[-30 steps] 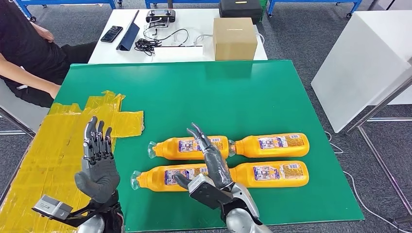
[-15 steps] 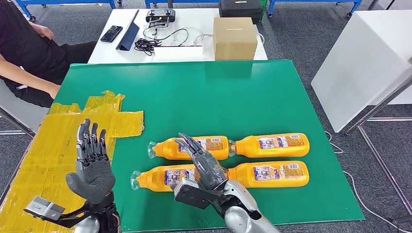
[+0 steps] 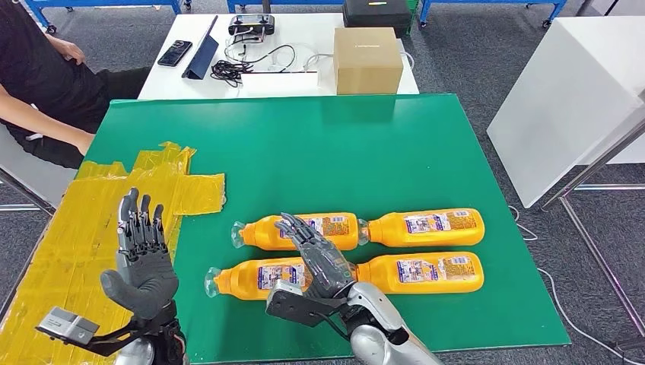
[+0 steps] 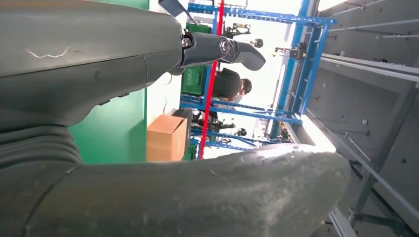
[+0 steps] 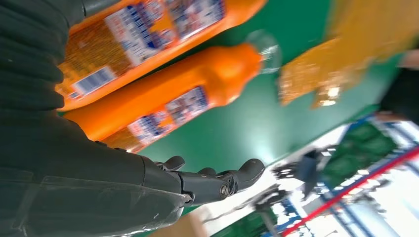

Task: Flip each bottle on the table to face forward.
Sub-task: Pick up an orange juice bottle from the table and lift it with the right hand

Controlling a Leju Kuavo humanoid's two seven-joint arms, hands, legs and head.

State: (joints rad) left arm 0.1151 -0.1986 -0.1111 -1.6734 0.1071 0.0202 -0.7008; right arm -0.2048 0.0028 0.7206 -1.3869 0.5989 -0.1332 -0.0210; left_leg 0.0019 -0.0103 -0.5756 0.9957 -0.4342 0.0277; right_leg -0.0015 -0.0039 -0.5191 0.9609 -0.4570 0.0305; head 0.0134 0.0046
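Observation:
Several orange bottles lie on their sides on the green mat (image 3: 304, 144) in two rows. The far row holds a left bottle (image 3: 262, 231) and a right bottle (image 3: 426, 226); the near row holds a left bottle (image 3: 247, 279) and a right bottle (image 3: 426, 273). My right hand (image 3: 319, 258) hovers over the middle of the group with fingers spread, holding nothing. In the right wrist view two bottles (image 5: 173, 103) pass under its fingers (image 5: 217, 180). My left hand (image 3: 143, 258) is raised over the yellow tape, fingers apart and empty.
Yellow tape (image 3: 99, 220) covers the mat's left part. A cardboard box (image 3: 367, 59) and cables stand on the white table behind. A person (image 3: 38, 84) sits at the far left. A white cabinet (image 3: 570, 91) stands at the right.
My right hand has lowered and turned over the bottles. My left hand has shifted slightly left and down. The bottles have not moved.

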